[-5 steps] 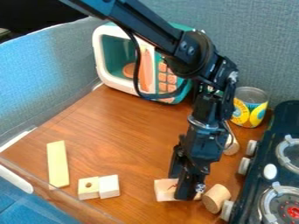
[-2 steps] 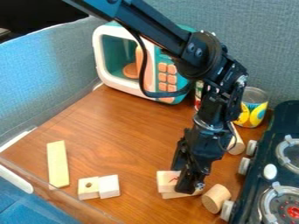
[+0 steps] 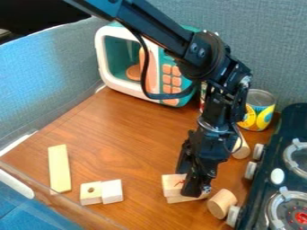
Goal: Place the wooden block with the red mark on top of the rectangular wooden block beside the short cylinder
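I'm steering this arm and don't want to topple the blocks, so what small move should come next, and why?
I'd try a slight, slow lift straight up. The gripper hides part of the red-marked block, so its hold can't be judged; that block seems to rest on a pale block, and a wooden cylinder sits close by.

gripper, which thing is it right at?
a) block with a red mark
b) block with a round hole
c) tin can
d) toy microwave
a: the gripper is down right beside the block with a red mark, near the wooden cylinder.
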You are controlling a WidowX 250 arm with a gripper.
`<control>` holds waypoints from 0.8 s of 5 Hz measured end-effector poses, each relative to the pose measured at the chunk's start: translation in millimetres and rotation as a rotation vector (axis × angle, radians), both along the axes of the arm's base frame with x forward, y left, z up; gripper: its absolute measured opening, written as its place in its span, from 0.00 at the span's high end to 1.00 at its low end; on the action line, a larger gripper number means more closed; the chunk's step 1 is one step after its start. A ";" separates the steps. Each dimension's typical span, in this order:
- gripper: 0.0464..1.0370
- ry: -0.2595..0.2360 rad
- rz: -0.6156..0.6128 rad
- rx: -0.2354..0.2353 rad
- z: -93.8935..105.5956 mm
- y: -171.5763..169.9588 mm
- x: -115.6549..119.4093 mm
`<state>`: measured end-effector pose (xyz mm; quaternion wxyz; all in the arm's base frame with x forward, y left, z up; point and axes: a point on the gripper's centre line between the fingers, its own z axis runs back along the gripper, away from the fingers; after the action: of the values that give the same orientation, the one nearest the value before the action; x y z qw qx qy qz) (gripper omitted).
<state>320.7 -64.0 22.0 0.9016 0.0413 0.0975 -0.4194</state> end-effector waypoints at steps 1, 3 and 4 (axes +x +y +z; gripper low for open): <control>0.13 -0.027 0.026 -0.027 2.0 1.4 -1.0; 0.04 -0.144 0.111 -0.059 35.9 2.2 -7.3; 0.04 -0.194 0.169 -0.079 63.7 3.5 -19.5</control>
<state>301.2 -60.5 85.7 0.9399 0.0376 -0.0035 -0.3394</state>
